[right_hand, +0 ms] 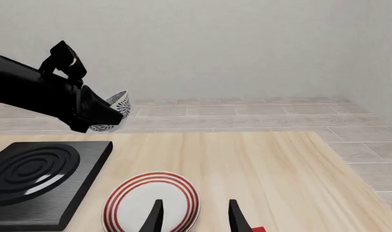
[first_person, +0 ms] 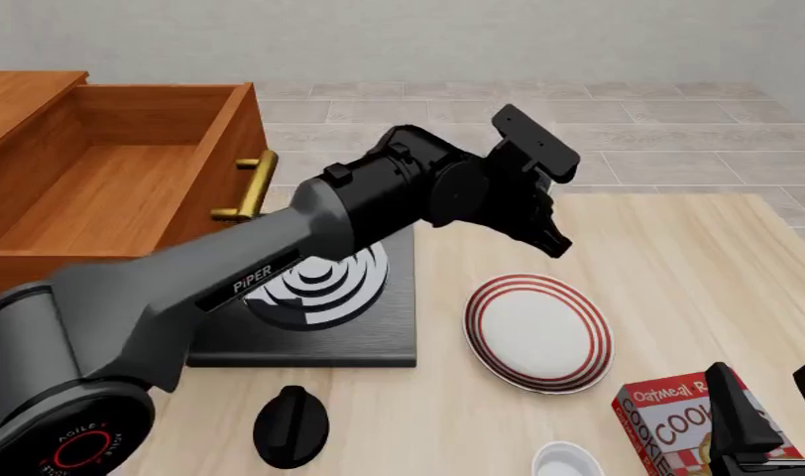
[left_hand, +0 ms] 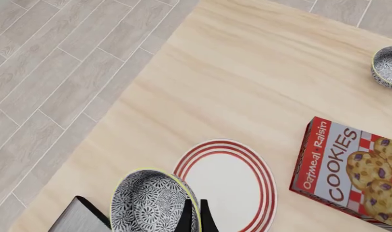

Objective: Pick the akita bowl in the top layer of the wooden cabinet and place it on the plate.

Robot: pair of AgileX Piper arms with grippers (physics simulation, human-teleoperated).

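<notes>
Akita bowl hangs clamped by its rim in the left end effector, in the air above the pale wooden worktop near the red-ringed plate. Right end effector hovers low with fingers apart. Grey plank-tile floor surrounds the worktop, with a plain light wall behind.

The bowl is black-and-white patterned (yellowish rim), the plate white with red rings, the stove black.

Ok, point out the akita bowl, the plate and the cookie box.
akita bowl (left_hand: 151, 203), left wrist view, on its speckled inside.
plate (first_person: 539, 330), front view, on its white centre.
cookie box (left_hand: 357, 169), left wrist view, on its printed front face.
</notes>
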